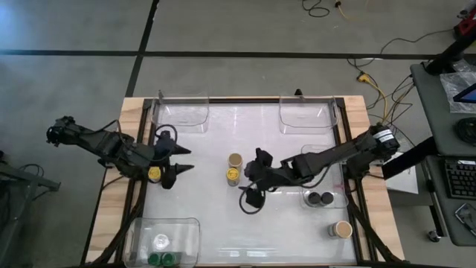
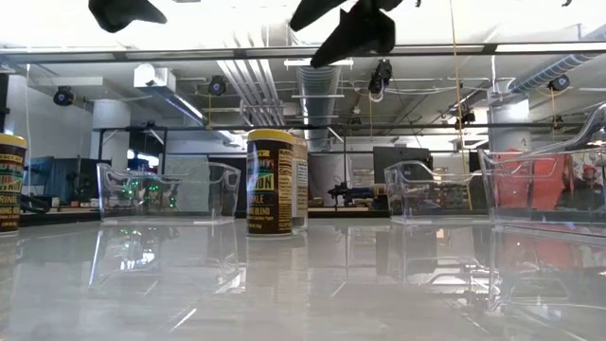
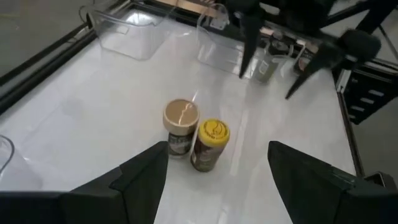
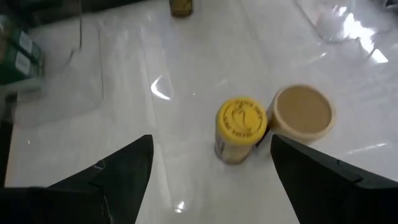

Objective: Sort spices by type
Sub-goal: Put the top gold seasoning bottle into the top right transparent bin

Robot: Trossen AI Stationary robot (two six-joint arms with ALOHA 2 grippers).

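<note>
Two spice jars stand side by side mid-table: a tan-lidded one [image 1: 235, 159] [image 3: 180, 126] [image 4: 303, 112] and a yellow-lidded one [image 1: 233, 175] [image 3: 211, 143] [image 4: 241, 126]. My right gripper [image 1: 248, 181] [image 4: 211, 171] hovers open just right of this pair, above the table. My left gripper [image 1: 186, 160] [image 3: 217, 171] is open near the left edge, facing the pair. Another yellow-lidded jar [image 1: 154, 173] stands beside the left gripper. Two black-lidded jars [image 1: 320, 198] sit in the right tray, green-lidded jars [image 1: 165, 258] in the near-left tray, and a tan-lidded jar [image 1: 343, 229] stands alone at near right.
Two clear trays [image 1: 181, 112] [image 1: 305, 112] stand at the far edge. The near-left tray [image 1: 190, 223] holds only the green-lidded jars. A raised frame [image 1: 134, 186] rims the white table. Open surface lies between the central jars and the near edge.
</note>
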